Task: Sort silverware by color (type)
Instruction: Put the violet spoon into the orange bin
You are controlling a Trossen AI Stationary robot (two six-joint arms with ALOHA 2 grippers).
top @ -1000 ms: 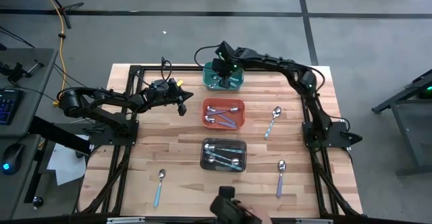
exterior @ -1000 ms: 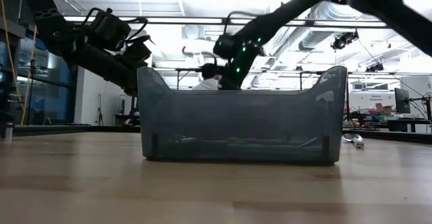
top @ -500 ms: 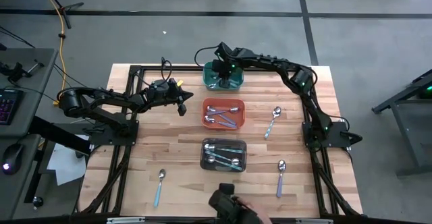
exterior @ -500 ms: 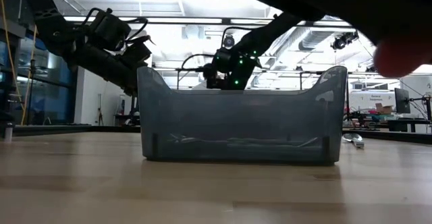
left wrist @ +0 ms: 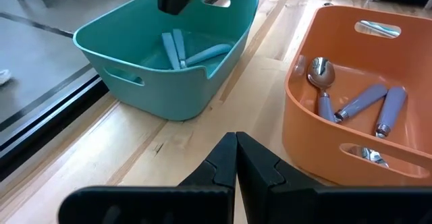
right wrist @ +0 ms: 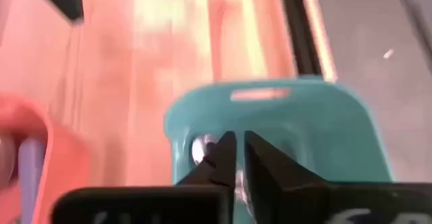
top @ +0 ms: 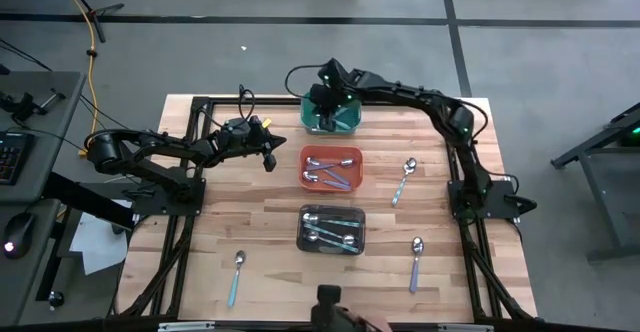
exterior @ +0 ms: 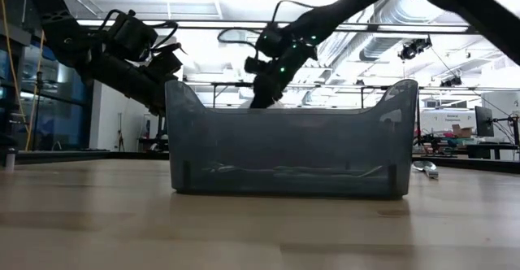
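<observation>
My right gripper (right wrist: 236,153) hangs over the teal-green bin (top: 331,119) at the table's far side, its fingers a narrow gap apart and holding nothing. That bin holds teal-handled spoons (left wrist: 185,52), one spoon bowl (right wrist: 199,148) showing below the fingers. The orange bin (top: 331,167) holds lavender-handled spoons (left wrist: 361,102), and the black bin (top: 332,229) holds more spoons. Loose spoons lie flat on the table (top: 404,179), (top: 416,262), (top: 236,277). My left gripper (top: 268,155) waits shut, left of the orange bin.
The three bins stand in a row down the table's middle, the black one (exterior: 292,148) nearest the front. A dark frame (top: 190,152) runs along the table's left, right and far edges. Bare wood lies to either side of the bins.
My right gripper has dipped toward the teal-green bin, then risen above it and tipped. A person's hand that reached in at the table's near edge has drawn back. My left arm has kept still.
</observation>
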